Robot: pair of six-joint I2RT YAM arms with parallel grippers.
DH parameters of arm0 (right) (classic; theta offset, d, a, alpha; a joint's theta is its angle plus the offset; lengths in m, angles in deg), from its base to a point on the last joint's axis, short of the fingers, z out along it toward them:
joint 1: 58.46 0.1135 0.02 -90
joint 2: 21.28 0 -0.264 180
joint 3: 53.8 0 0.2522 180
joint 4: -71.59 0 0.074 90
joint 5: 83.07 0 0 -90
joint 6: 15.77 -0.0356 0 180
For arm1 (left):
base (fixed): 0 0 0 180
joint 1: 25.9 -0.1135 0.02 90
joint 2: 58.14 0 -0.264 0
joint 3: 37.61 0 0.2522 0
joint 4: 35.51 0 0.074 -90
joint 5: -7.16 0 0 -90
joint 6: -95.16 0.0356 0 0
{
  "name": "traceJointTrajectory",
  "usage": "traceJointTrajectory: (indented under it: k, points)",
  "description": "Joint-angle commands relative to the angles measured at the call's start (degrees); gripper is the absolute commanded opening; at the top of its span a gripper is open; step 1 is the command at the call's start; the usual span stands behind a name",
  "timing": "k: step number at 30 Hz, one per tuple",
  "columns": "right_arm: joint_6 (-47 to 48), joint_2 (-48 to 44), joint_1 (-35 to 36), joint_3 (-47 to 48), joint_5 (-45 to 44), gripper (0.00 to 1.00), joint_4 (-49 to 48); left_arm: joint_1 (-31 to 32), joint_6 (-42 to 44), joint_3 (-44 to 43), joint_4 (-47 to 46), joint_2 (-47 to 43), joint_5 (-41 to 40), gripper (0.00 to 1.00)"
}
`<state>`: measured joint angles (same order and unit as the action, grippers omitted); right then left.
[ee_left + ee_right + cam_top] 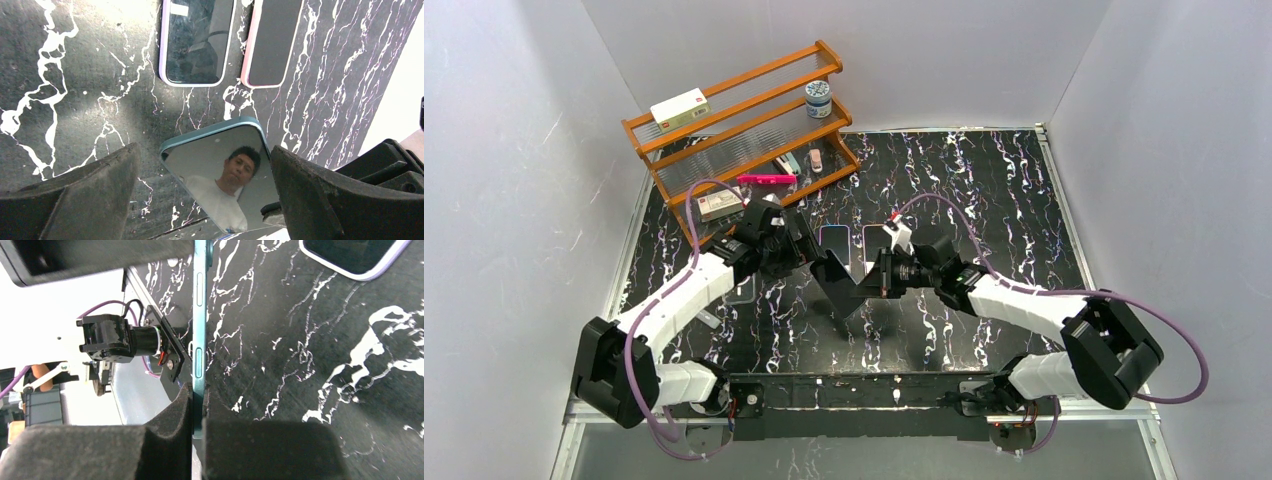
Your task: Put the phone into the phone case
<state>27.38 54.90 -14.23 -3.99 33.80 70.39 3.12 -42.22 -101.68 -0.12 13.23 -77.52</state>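
The right gripper [197,432] was fully shut on the phone [200,340], pinching its thin teal edge so that the phone was held tilted above the surface [984,200], screen up, between the two arms. The left gripper [204,160] was opened as wide as it goes. Its fingers [80,200] stood on both sides of the phone's top end and held nothing; whether the right-hand finger touched the teal rim I could not tell.

The step looked to me like a handover of the phone. To do it well, I think the left gripper should move clear of the phone. The right gripper should keep its grip firm, otherwise the phone may fall or twist.

Counted, there was one phone in the air. Two flat pieces lay side by side on the surface behind it: a lavender-rimmed one [196,40] and a pink-rimmed one [272,40]. Neither of them was the empty phone case; that lay at the left, by the left arm. One wooden rack [744,130] stood at the back left.
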Motion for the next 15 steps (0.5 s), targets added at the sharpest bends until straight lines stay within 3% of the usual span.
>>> traceJointTrajectory:
  k: [1,4,6,11,15]
  points:
    - [2.4,-3.4,-1.9,-0.3,-1.5,0.01,-0.1,-2.8,3.1,-1.6,2.9,-1.2,1.9,0.98]
    - [2.9,-3.5,-2.0,-0.8,-0.4,0.01,-0.1,-3.7,3.2,-0.6,-2.3,-2.5,8.8,0.98]
    - [3.0,-3.6,-2.0,-1.2,-0.1,0.01,0.1,-3.8,3.0,-1.0,-3.0,-2.9,8.9,0.98]
    - [2.5,-5.7,-2.1,-1.7,-2.0,0.01,1.3,-5.8,3.1,-4.8,9.0,0.0,-7.7,0.94]
    - [3.1,-8.5,-2.2,-1.7,-3.5,0.01,3.5,-9.9,4.4,-4.4,11.3,2.0,-12.7,0.86]
